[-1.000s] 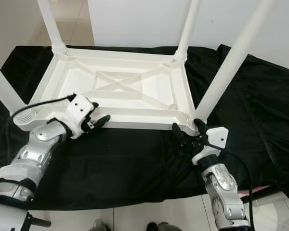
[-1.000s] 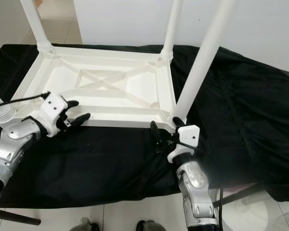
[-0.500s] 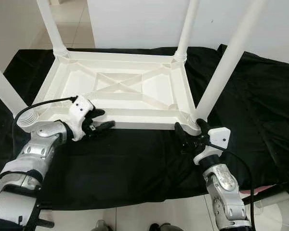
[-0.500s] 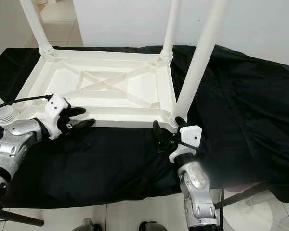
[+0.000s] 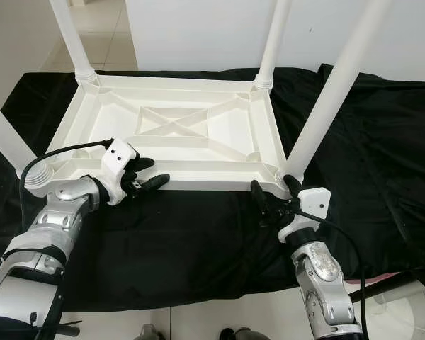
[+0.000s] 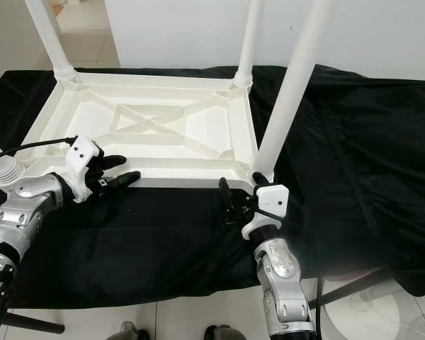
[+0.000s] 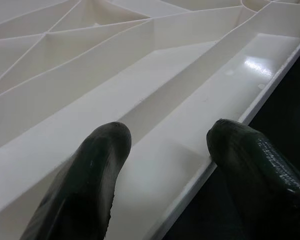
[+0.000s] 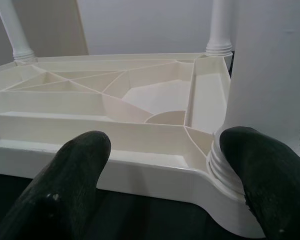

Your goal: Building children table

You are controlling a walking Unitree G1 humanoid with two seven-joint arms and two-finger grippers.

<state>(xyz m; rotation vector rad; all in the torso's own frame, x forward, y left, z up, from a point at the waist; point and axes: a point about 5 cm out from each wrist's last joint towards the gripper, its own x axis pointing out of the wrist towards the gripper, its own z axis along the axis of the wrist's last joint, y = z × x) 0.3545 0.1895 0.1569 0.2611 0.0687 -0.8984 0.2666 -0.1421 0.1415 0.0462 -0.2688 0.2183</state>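
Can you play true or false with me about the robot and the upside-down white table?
1. The white plastic table lies upside down on a black cloth. True.
2. Only two legs are attached. False: four white legs stand up from its corners.
3. The left gripper is open at the table's near edge. True.
4. The right gripper holds a screwdriver. False: it is open and empty, by the near right leg.
5. The cloth is red. False: it is black.
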